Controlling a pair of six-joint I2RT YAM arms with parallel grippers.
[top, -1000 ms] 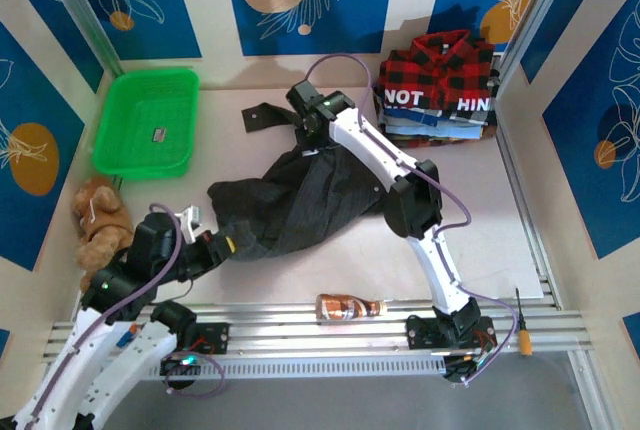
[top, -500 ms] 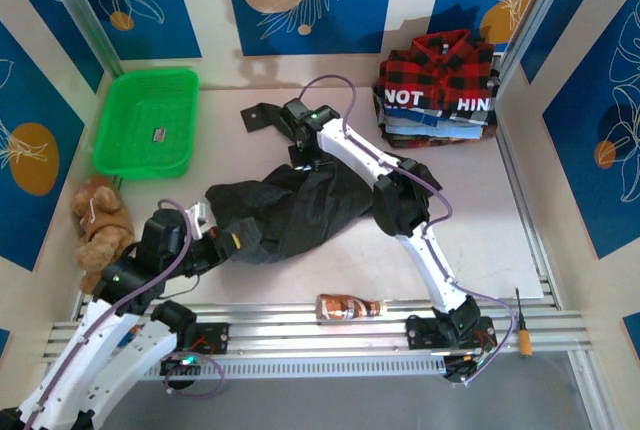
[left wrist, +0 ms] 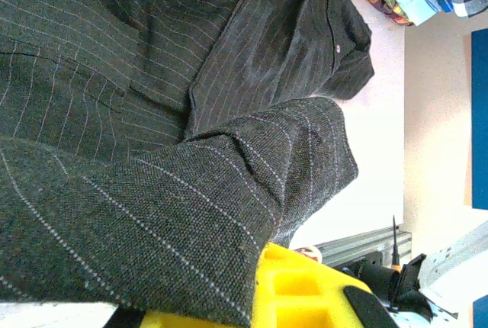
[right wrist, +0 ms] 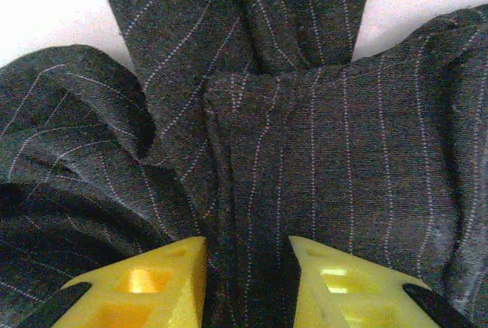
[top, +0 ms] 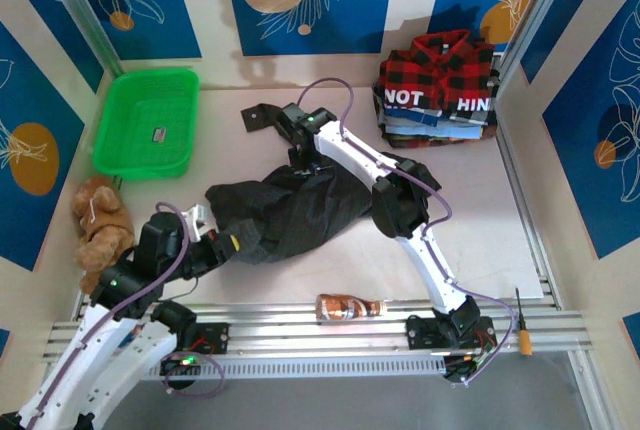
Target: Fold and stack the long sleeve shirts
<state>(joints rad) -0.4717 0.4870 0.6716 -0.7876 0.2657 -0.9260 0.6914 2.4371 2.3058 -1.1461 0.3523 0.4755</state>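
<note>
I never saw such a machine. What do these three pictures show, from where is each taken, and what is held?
These are two robot arms bolted at the near edge of a table, each ending in a gripper with two yellow fingers. The wide picture looks down from above and behind them; the two close ones come from wrist cameras. In the middle lies a crumpled dark striped shirt. The left gripper is shut on its near left end. The right gripper has a fold between its parted fingers; whether it pinches, I cannot tell. At the back right, a red plaid shirt tops a pile of folded clothes. Around lie a green basket, a plush toy, a bottle and a screwdriver.
</note>
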